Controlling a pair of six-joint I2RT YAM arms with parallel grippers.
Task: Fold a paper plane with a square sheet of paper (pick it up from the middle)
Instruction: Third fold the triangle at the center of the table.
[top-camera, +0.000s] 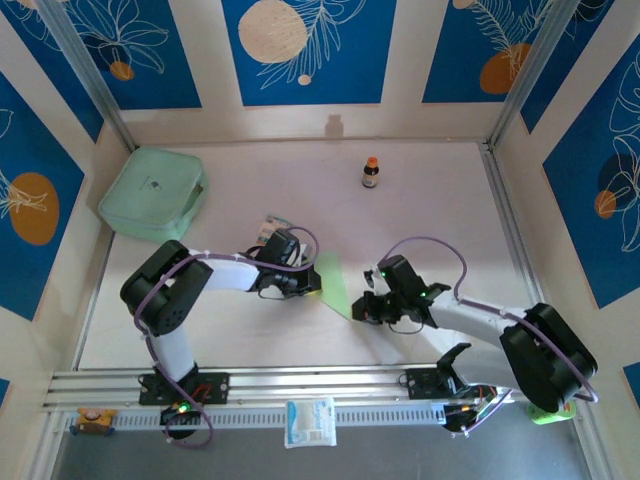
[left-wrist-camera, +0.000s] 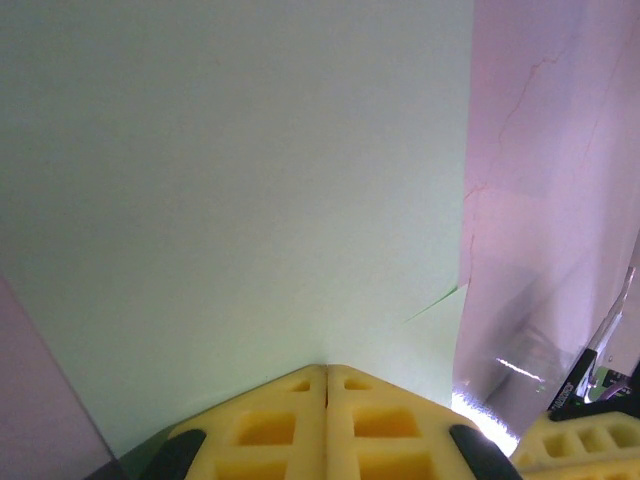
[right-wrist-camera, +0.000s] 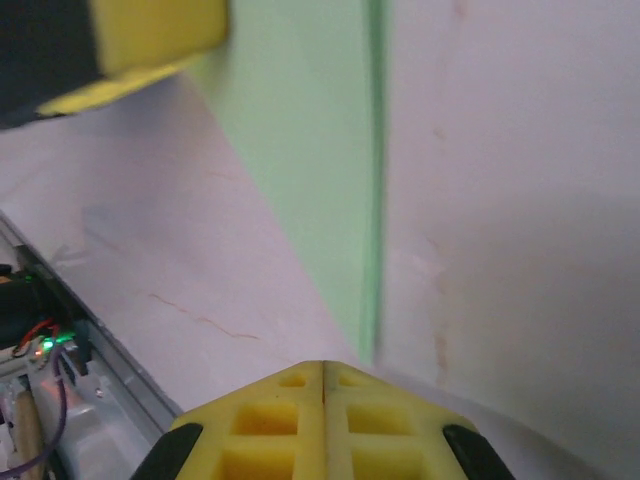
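**Obs.** The sheet of paper (top-camera: 334, 282) lies flat on the surface (top-camera: 430, 220), between the two arms. It is near the striped packet (top-camera: 272, 230) and well apart from the mint-green box (top-camera: 152, 192). From above it reads as a tapering wedge rather than a square. The right wrist view shows a darker doubled edge down one long side. I judge at least one fold is in; there is no finished dart.

**Left end effector** (left-wrist-camera: 326, 372): pads closed flush together with nothing between them, tip down on the sheet.

**Right end effector** (right-wrist-camera: 323, 368): also closed and empty, tip at the narrow end of the sheet. I cannot tell whether it is touching the paper or just beside it.

**Step in hand (judgement):** setting a crease, with the left as anchor and the right as burnisher.

**Doing it well:**
- The left should press straight down with no sideways load, since thin paper will likely skate on this smooth surface.
- The right should land on the doubled edge itself, not beside it, and run along that line in one pass.
- Use light force. Too much will probably wrinkle the sheet or drag it out from under the anchor.
- Work with the pads shut, because an open pad could catch the free edge and lift it.
- The two tips sit near each other, so mind the clearance during the sweep.
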